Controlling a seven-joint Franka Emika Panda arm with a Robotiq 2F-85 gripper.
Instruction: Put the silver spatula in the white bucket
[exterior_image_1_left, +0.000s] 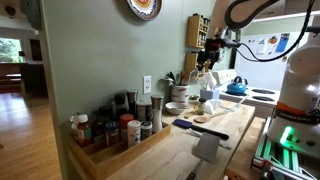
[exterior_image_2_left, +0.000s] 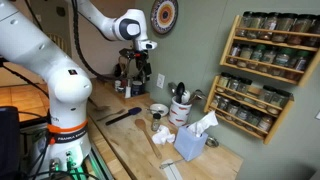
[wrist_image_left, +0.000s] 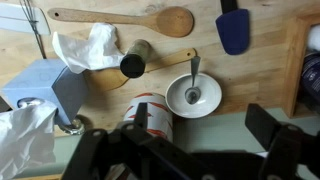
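The white bucket (wrist_image_left: 155, 118), with red markings, stands on the wooden counter by the wall. It shows in both exterior views (exterior_image_1_left: 180, 92) (exterior_image_2_left: 180, 109), with utensil handles sticking up out of it. I can make out the silver spatula as a separate thing; it lies on the counter. My gripper (wrist_image_left: 200, 128) is open and empty. It hangs high above the counter (exterior_image_1_left: 207, 52) (exterior_image_2_left: 137, 68), away from the bucket.
A white bowl (wrist_image_left: 193, 95) holding a small spoon sits beside the bucket. A wooden spoon (wrist_image_left: 120, 17), a dark blue spatula (wrist_image_left: 233, 30), a crumpled tissue (wrist_image_left: 88, 48) and a blue tissue box (wrist_image_left: 45, 85) lie around. Spice racks (exterior_image_1_left: 110, 130) (exterior_image_2_left: 265, 60) stand nearby.
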